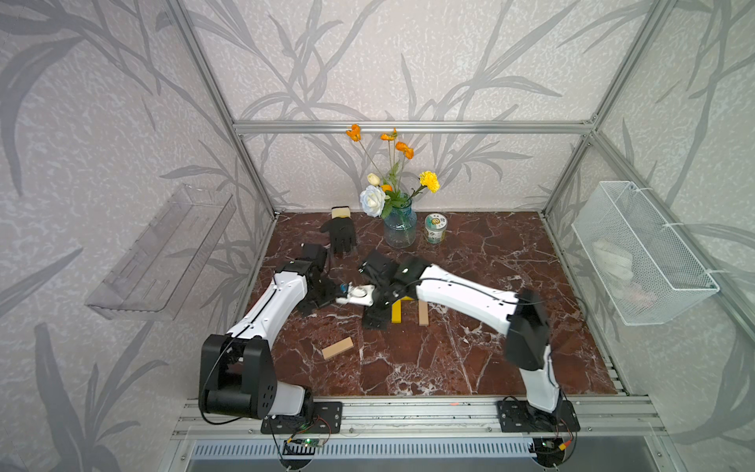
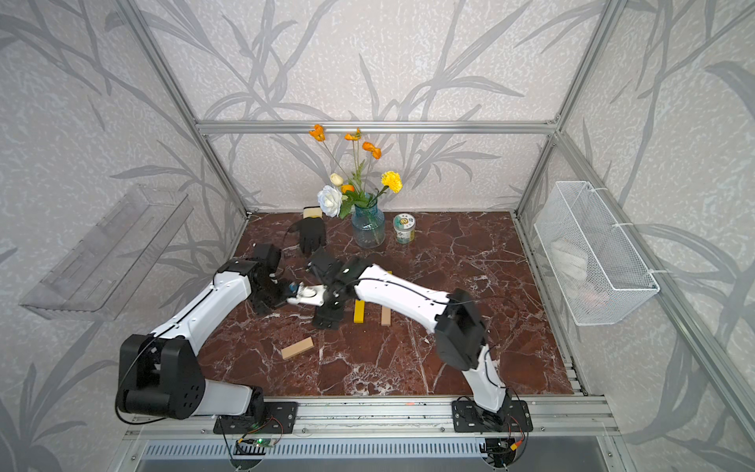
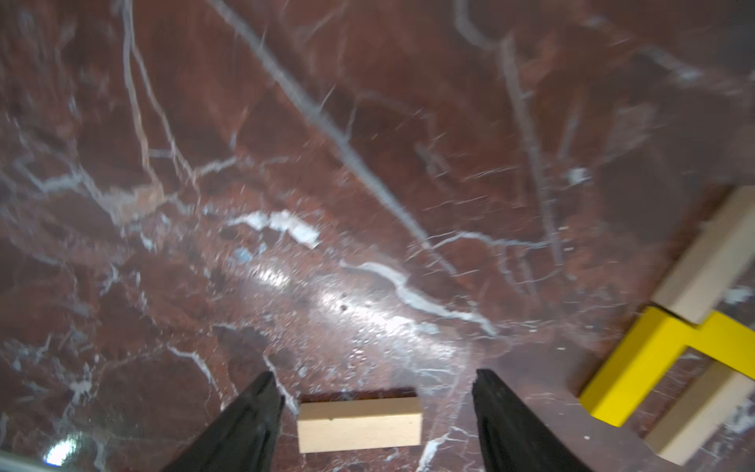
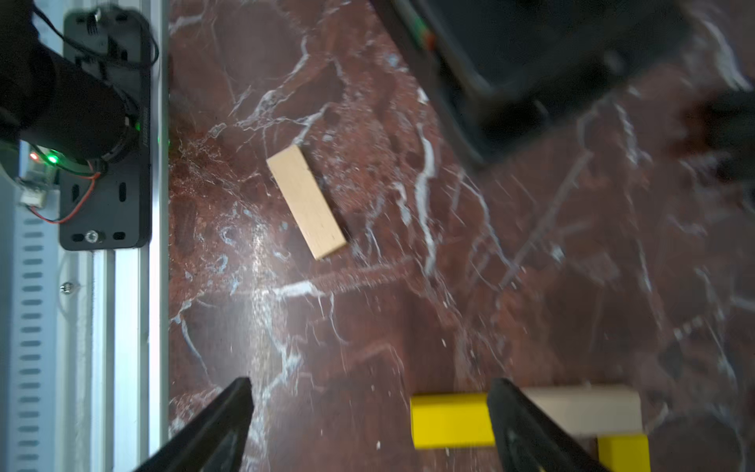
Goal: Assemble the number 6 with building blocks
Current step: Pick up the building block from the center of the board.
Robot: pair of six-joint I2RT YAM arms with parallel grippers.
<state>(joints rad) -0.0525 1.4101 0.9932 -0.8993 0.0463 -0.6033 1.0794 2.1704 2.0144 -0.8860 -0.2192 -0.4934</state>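
My left gripper (image 3: 374,372) is open, its jaws wide apart. A tan building block (image 3: 359,425) lies flat on the marble between the black fingers (image 3: 245,421), touching neither. In both top views a loose tan block (image 1: 337,348) lies in front of that gripper (image 1: 322,300). The started number 6 (image 1: 402,304) shows yellow bars (image 3: 637,367) and tan bars (image 3: 702,261) set at right angles, partly hidden under my right arm. My right gripper (image 4: 369,384) hangs open above it. One yellow bar's end (image 4: 449,421) pokes in beside one finger (image 4: 514,425), ungripped.
At the back stand a glass vase of flowers (image 1: 400,229) and a small jar (image 1: 435,229), with a black glove (image 1: 341,235) lying beside them. A wire basket (image 1: 641,261) hangs on the right wall, a clear shelf (image 1: 163,253) on the left. The two arms nearly cross mid-table.
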